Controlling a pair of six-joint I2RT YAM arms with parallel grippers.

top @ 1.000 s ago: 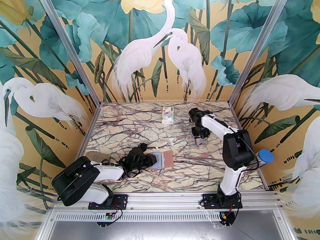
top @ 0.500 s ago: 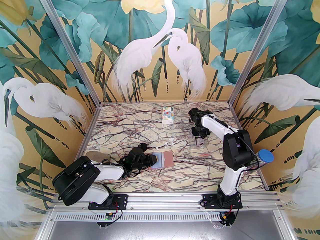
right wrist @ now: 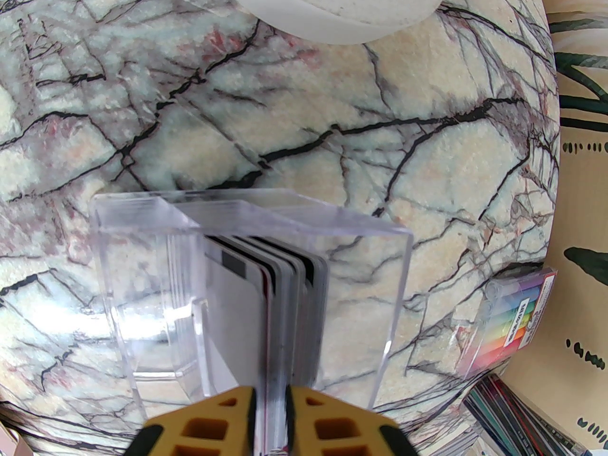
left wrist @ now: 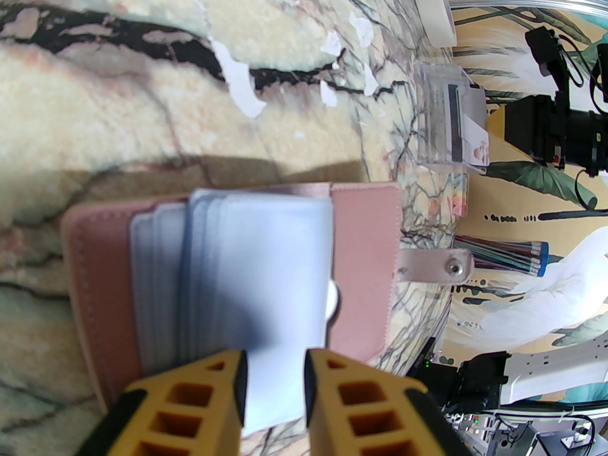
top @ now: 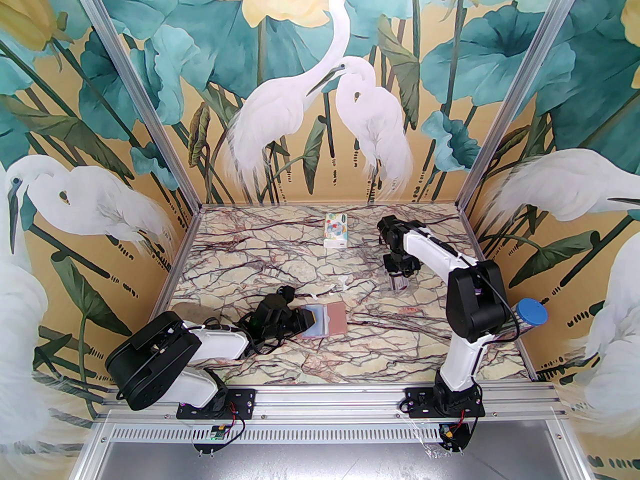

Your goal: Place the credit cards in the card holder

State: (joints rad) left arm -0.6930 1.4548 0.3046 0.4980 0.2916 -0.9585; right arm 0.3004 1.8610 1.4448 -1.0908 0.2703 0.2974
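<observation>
The card holder (top: 334,318) lies open on the marble table, pink outside with pale blue sleeves (left wrist: 266,254) inside and a snap tab (left wrist: 437,268). My left gripper (left wrist: 274,378) sits low over its left half (top: 302,320), its yellow fingers apart over the blue sleeves. Several credit cards (right wrist: 285,302), pale with dark stripes, stand on edge in a clear plastic box (right wrist: 142,278) at the right rear (top: 397,284). My right gripper (right wrist: 270,416) reaches down into that box, its jaws pinched narrow on the cards' upper edges.
A white tape roll (right wrist: 342,12) lies just beyond the box. A multicoloured marker pack (right wrist: 513,330) and a blue-capped tube of pencils (top: 530,313) lie by the right wall. A white patterned tissue pack (top: 335,229) sits at the back, and a tan disc (top: 192,312) at the left.
The right gripper's jaws have narrowed onto the cards in the clear box. The left arm and the card holder have not moved.
</observation>
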